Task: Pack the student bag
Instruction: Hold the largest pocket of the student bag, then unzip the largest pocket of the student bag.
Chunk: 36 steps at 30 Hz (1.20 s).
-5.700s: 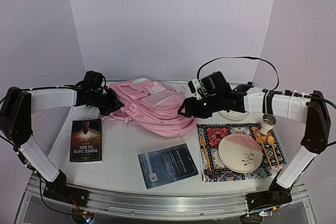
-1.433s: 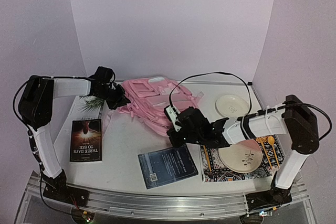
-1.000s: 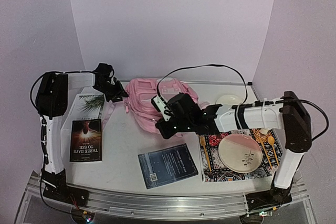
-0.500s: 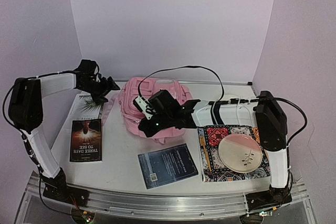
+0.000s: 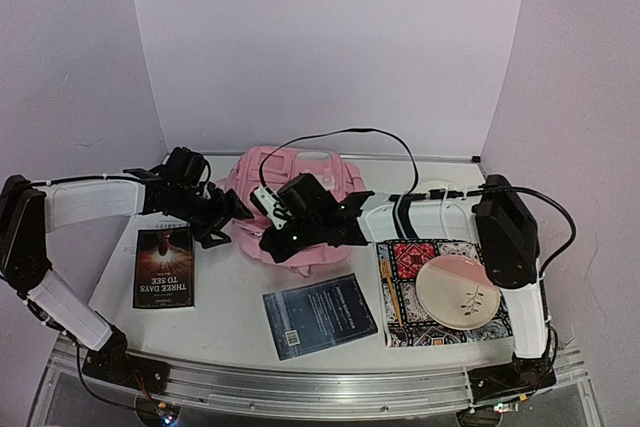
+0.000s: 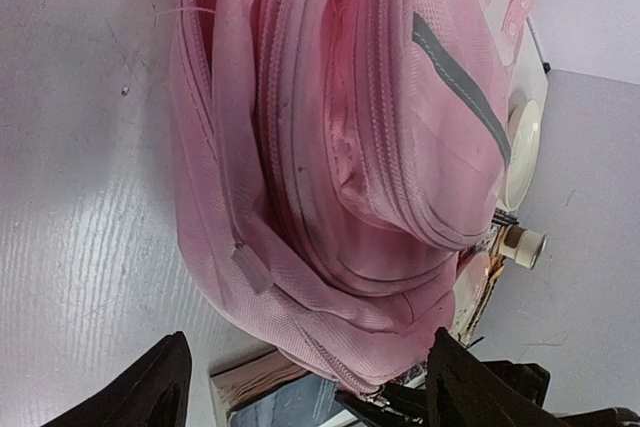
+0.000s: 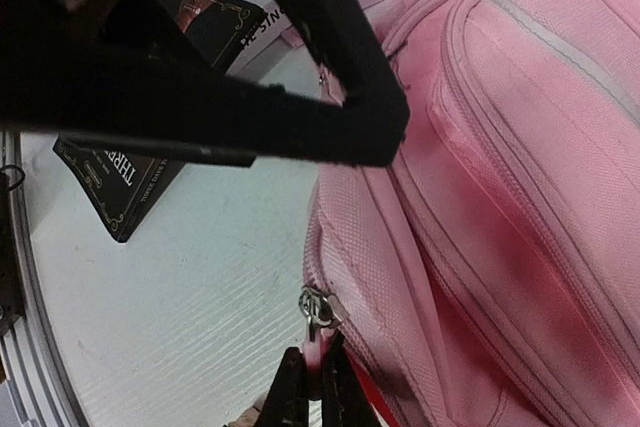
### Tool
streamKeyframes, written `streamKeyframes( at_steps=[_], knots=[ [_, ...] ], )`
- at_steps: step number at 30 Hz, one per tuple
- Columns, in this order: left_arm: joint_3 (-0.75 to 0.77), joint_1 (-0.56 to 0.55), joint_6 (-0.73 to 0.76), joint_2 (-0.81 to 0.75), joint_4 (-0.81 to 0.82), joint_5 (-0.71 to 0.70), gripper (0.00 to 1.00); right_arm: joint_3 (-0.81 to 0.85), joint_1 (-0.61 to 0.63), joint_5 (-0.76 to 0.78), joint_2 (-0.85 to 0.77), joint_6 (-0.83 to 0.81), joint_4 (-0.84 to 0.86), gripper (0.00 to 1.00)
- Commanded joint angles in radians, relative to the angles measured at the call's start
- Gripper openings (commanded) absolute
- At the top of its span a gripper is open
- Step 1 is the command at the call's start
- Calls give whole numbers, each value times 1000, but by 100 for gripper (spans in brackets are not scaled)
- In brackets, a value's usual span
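Note:
The student bag (image 5: 300, 182), a soft pink backpack, lies bunched up at the table's back middle and fills the left wrist view (image 6: 330, 147). My right gripper (image 5: 270, 244) is at its near left corner. In the right wrist view the gripper (image 7: 312, 392) is shut on the pink pull tab of a zipper, just below the metal slider (image 7: 320, 307). My left gripper (image 5: 225, 215) is open just left of the bag. Its fingers (image 6: 150, 392) straddle the bag's lower edge without touching it.
A black book (image 5: 164, 265) lies at the left and a blue book (image 5: 320, 315) at the near middle. A patterned mat (image 5: 400, 257) at the right carries a pink-and-cream plate (image 5: 458, 287) and cutlery. A white plate (image 6: 525, 142) and a cup (image 6: 525, 244) sit at the back right.
My right gripper has dragged the zipper pull leftward, bunching the bag up. My left gripper has opened, let go of the bag's left corner, and come down nearer beside it.

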Motion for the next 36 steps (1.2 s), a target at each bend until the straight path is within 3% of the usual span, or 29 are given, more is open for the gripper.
streamKeyframes(
  at_steps=[1,5,9,19,28,36],
  knots=[
    [-5,-40,-84,-17,81,-39,78,68,4,-15,-7,4,51,0],
    [-13,-82,-114,19,122,-65,69,67,4,-12,-8,1,51,0],
    [5,-92,-104,53,137,-78,53,44,5,-4,-25,-7,49,0],
    [32,-87,-17,79,125,-177,1,-81,4,55,-142,-64,-28,0],
    [108,-8,183,90,60,-252,0,-184,-13,62,-255,-103,-153,0],
    [216,149,425,139,-14,-264,0,-290,-131,80,-347,-144,-199,0]
  ],
)
